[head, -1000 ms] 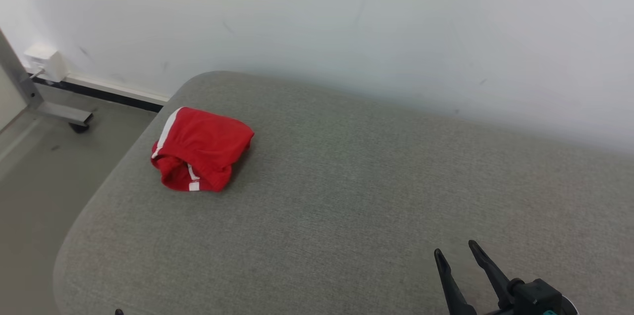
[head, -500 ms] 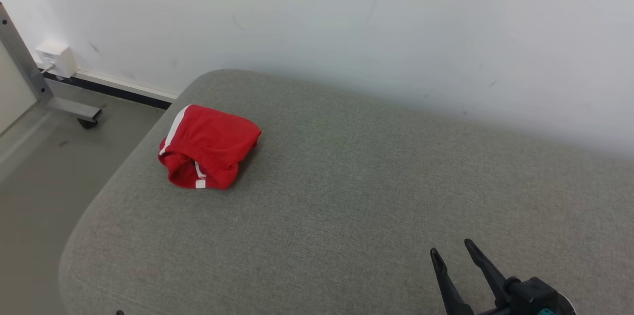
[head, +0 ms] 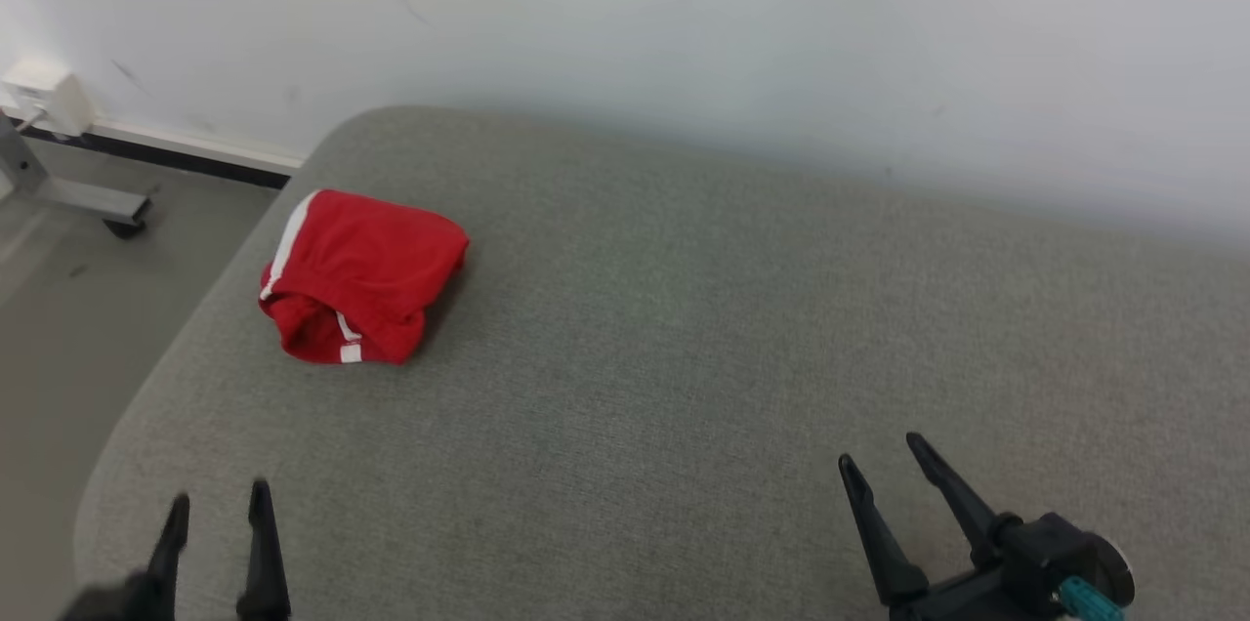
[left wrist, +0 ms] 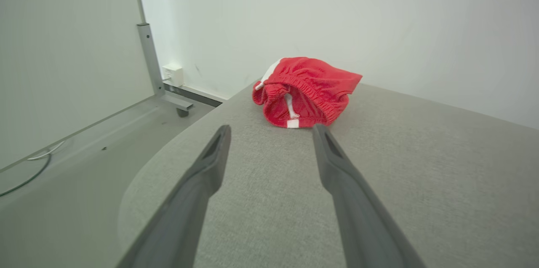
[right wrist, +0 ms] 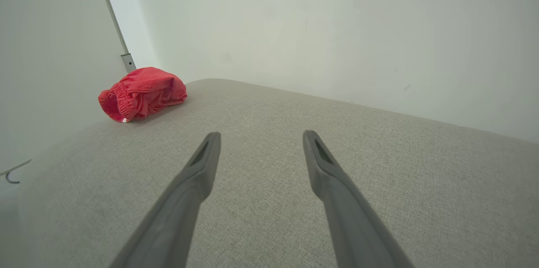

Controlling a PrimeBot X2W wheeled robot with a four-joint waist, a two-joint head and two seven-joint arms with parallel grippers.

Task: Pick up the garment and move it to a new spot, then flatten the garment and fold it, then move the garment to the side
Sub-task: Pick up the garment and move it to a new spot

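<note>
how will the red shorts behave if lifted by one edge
Probably floppy: the red shorts lie in a soft bunched heap, so they would likely unfold and hang. The thin cloth looks light. The gathered waistband may give the firmest hold.

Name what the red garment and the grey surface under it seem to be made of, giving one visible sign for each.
Red garment: likely soft knit or mesh fabric, matte; it slumps, with a gathered elastic edge. Grey surface: apparently woven upholstery, matte; fine weave, rounded padded corner.
</note>
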